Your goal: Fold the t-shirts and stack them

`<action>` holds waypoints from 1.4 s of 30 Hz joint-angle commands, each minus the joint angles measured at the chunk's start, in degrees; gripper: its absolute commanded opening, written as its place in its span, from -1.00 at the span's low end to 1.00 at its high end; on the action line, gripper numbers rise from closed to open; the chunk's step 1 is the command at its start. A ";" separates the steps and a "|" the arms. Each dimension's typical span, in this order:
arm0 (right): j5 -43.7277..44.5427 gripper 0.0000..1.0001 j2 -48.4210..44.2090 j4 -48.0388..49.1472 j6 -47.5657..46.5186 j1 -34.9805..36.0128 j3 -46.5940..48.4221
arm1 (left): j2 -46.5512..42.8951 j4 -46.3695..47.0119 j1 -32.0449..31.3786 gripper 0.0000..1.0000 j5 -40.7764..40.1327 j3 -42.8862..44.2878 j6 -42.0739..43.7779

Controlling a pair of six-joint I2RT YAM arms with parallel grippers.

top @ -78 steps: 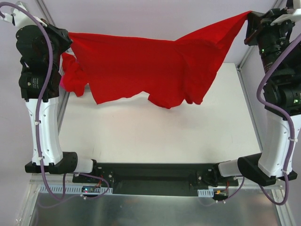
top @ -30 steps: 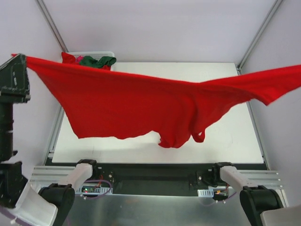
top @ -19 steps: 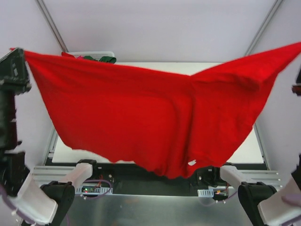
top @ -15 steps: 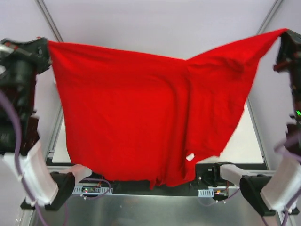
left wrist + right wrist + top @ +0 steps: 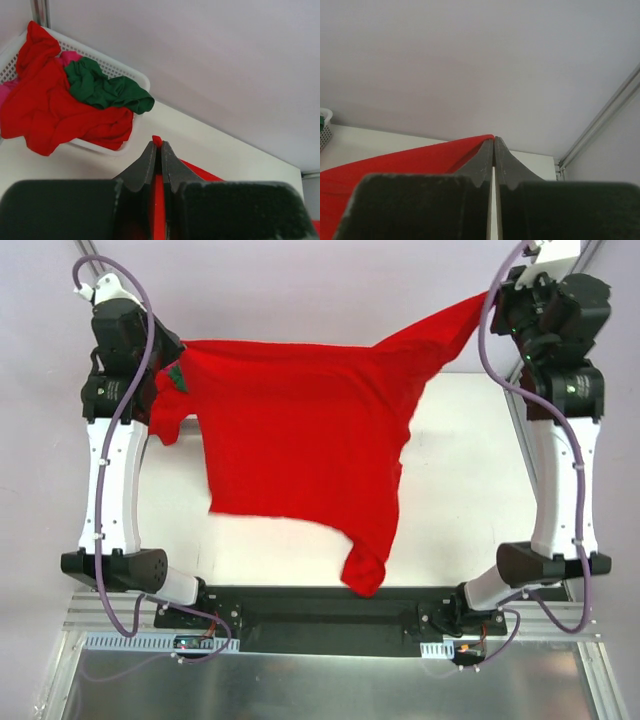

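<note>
The red shirt [image 5: 300, 440] hangs stretched over the table [image 5: 470, 490] — left gripper [image 5: 157, 146] clamped on one top corner, right gripper [image 5: 493, 144] pinching the other. A green shirt [image 5: 105, 92] lies in the basket [image 5: 75, 46].

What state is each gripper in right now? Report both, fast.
Left gripper: shut, pinching an edge of the red t-shirt.
Right gripper: shut, pinching another edge of the same shirt.

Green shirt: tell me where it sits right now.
In the left wrist view the green shirt lies crumpled in the white basket, upper left, on a red shirt, at the table's far left corner.
</note>
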 commanded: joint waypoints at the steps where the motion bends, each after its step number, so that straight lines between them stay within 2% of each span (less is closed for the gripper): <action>1: 0.17 -0.99 5.61 8.25 0.07 -0.11 5.99 | 1.37 11.11 0.66 -1.00 -1.53 -0.49 2.77; 6: -0.01 -0.98 7.57 9.22 1.57 -0.02 11.55 | 5.50 11.46 0.66 -1.00 1.02 6.71 3.74; 10: 0.43 -0.99 2.31 9.48 1.83 0.07 9.64 | 3.05 11.38 0.66 -1.00 3.92 7.79 3.65; 14: 1.74 -0.99 -8.48 9.57 1.57 0.07 5.06 | -5.54 11.46 0.66 -1.00 7.51 4.89 3.21; 18: 3.33 -0.99 -14.38 4.67 1.13 0.07 6.36 | -13.38 11.38 0.66 -1.00 9.81 1.99 3.30; 20: 4.03 -0.99 -15.71 2.90 1.22 0.07 8.03 | -17.67 10.85 0.66 -1.00 10.08 1.46 3.21; 24: 4.74 -0.98 -16.77 -1.58 -0.09 0.07 17.15 | -23.40 8.66 0.66 -1.00 10.96 1.72 2.42; 32: 4.39 -0.99 -19.32 -3.60 -1.68 -0.02 17.79 | -29.30 2.24 0.66 -1.00 4.19 1.37 3.38; 39: 2.19 -0.99 -18.53 -4.49 -2.03 0.07 8.76 | -25.97 2.32 0.66 -1.00 5.06 -4.33 2.08; 42: 2.10 -0.99 -20.55 -0.29 -2.73 -0.02 -3.00 | -23.94 3.63 0.66 -1.00 5.07 -9.69 1.19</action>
